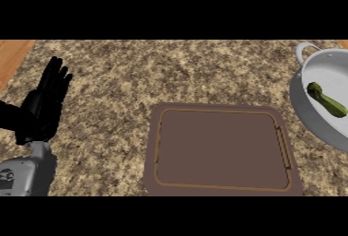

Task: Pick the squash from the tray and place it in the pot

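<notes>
A green squash lies inside the white pot at the right edge of the head view. The pot has a loop handle at its top left and is cut off by the frame. A brown square tray with a raised rim sits in the middle of the counter, nothing on it. My left hand rests at the far left, fingers straight and pointing up, holding nothing. The right hand does not show.
The speckled granite counter runs across the view. A strip of wood shows at the top left corner, beyond the counter's edge.
</notes>
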Controlling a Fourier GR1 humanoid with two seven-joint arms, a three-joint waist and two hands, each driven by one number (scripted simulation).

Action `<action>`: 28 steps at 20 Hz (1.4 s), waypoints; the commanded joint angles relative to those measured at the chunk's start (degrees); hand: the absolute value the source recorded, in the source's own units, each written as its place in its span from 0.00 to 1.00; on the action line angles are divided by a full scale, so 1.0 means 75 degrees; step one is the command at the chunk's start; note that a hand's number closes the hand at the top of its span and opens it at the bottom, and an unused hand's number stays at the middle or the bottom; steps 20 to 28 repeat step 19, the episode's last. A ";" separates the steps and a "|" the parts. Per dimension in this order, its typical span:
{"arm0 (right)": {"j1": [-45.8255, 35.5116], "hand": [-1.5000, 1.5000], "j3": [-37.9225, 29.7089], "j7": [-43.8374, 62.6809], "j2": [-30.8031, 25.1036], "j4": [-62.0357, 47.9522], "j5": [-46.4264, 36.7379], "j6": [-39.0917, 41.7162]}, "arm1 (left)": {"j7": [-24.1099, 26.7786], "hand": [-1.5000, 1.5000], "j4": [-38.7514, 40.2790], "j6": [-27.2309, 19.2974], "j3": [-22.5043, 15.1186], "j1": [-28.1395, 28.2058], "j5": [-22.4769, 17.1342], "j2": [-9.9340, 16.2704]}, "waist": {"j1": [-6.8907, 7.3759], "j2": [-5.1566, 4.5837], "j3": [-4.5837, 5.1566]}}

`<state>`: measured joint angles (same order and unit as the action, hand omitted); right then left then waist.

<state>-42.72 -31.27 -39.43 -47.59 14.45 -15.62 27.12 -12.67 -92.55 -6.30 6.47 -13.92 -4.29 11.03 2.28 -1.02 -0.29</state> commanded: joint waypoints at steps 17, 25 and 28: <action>0.0822 0.00 -0.0247 -0.0383 -0.1648 -0.0200 0.0531 0.2168 | -0.0148 0.50 -0.0178 0.0100 0.0027 0.0108 -0.0041 0.0084 | 0.0062 -0.0054 -0.0050; 0.0904 0.00 -0.0189 -0.0442 -0.1593 -0.0134 0.0525 0.2167 | -0.0075 0.50 -0.0181 -0.0125 -0.0205 0.0073 0.0140 -0.0211 | 0.0017 -0.0068 -0.0063; 0.0904 0.00 -0.0189 -0.0442 -0.1593 -0.0134 0.0525 0.2167 | -0.0075 0.50 -0.0181 -0.0125 -0.0205 0.0073 0.0140 -0.0211 | 0.0017 -0.0068 -0.0063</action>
